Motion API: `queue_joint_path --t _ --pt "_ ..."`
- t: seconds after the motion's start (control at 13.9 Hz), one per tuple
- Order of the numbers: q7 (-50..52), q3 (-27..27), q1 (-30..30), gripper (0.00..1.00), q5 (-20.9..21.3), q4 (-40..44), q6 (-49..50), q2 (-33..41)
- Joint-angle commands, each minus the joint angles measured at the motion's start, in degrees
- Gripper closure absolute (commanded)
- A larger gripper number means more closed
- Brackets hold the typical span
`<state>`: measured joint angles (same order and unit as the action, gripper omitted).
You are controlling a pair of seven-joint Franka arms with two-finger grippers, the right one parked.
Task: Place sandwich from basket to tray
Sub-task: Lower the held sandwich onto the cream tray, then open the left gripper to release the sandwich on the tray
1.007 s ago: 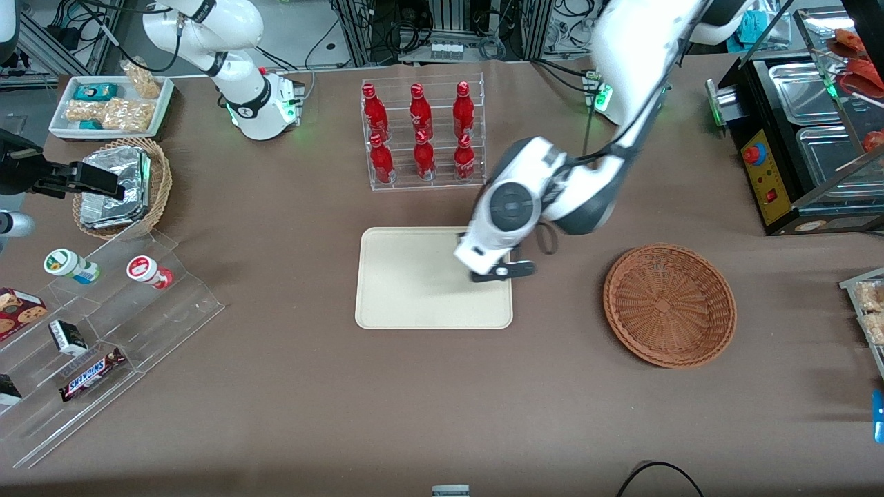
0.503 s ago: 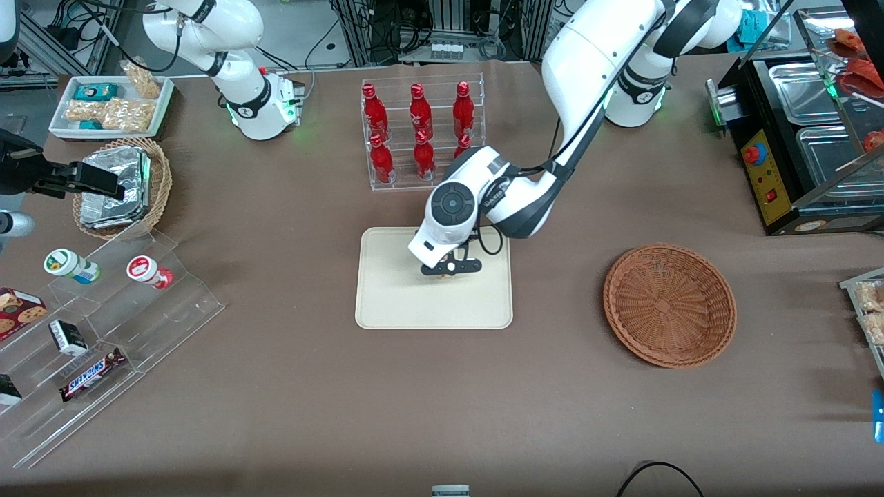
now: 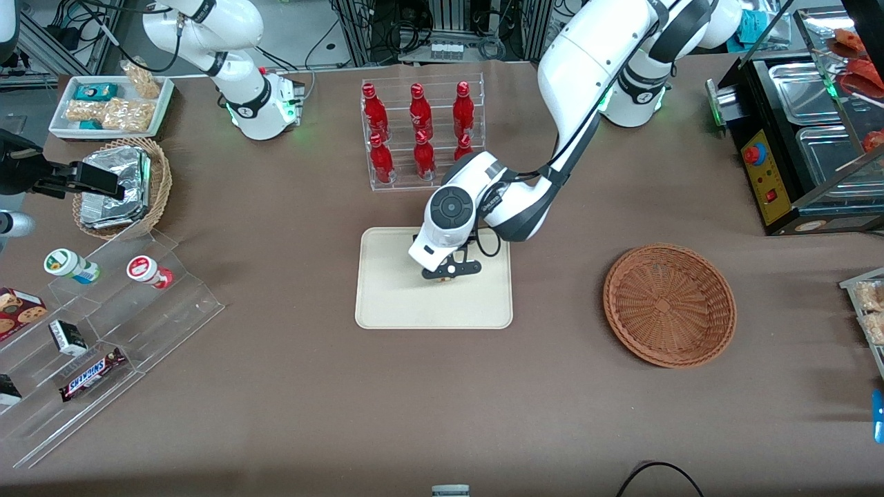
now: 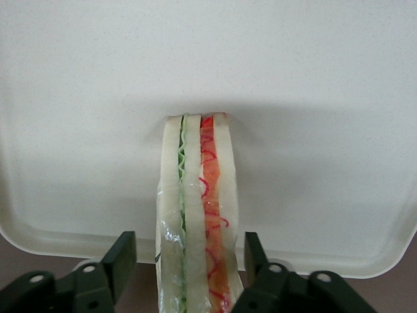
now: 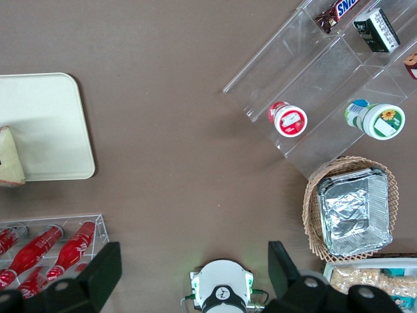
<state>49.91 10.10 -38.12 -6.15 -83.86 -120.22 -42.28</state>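
The sandwich point(image 4: 199, 195), a white wedge with green and red filling in clear wrap, stands on edge on the cream-beige tray point(image 4: 293, 78). My left gripper point(image 4: 189, 251) is open around it, with a gap between each black finger and the bread. In the front view the gripper point(image 3: 450, 270) hangs low over the tray point(image 3: 394, 297), near its middle, and hides nearly all of the sandwich. The right wrist view shows the sandwich point(image 5: 10, 160) on the tray point(image 5: 45, 124). The reddish-brown basket point(image 3: 668, 304) lies toward the working arm's end of the table, with nothing in it.
A clear rack of red bottles point(image 3: 421, 134) stands beside the tray, farther from the front camera. Toward the parked arm's end are a tan basket with a foil packet point(image 3: 117, 186), a white snack tray point(image 3: 110, 103) and clear stepped shelves point(image 3: 103, 324). A black food warmer point(image 3: 801, 138) stands beside the working arm.
The arm swept from the tray's basket-side edge to over the tray's middle, then settled slightly lower. Basket and tray have not moved.
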Motion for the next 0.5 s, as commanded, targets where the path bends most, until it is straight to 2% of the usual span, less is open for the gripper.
queue_joint_path --t 0.0,0.43 --pt "1.4 -1.0 -0.6 0.0 -0.3 1.7 0.1 -0.2" --pt "0.6 -1.0 6.4 0.0 -0.4 2.0 8.7 7.4"
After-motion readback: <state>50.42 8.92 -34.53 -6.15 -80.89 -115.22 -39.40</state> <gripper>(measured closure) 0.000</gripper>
